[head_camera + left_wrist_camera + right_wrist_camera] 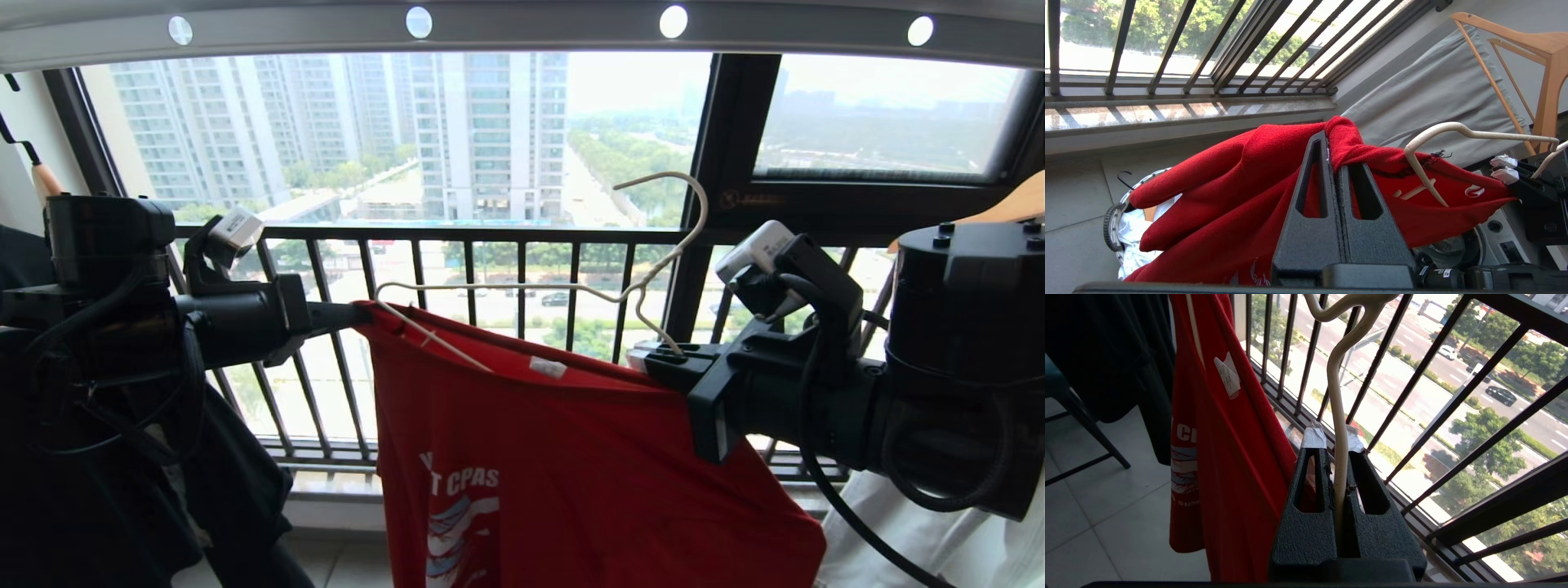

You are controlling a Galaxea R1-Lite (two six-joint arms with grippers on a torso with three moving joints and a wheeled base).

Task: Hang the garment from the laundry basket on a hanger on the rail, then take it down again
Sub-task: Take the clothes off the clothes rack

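The red garment (571, 457) hangs stretched between my two grippers, in front of the window and well below the grey rail (539, 33). At the cloth's left upper corner my left gripper (359, 314) is shut on a bunched fold of the garment (1216, 183). The cream wire hanger (653, 269) sits partly inside the neck opening, its hook free in the air under the rail. My right gripper (1333, 439) is shut on the hanger (1339, 375), the wire running between its taped fingertips. The laundry basket (1112, 220) stands on the floor below, half hidden by the garment.
The dark barred window railing (490, 237) runs close behind the garment. A black garment (122, 490) hangs at the left. At the right a wooden hanger (1004, 204) carries a pale shirt (1433, 94). Dark chair legs (1086, 428) stand on the tiled floor.
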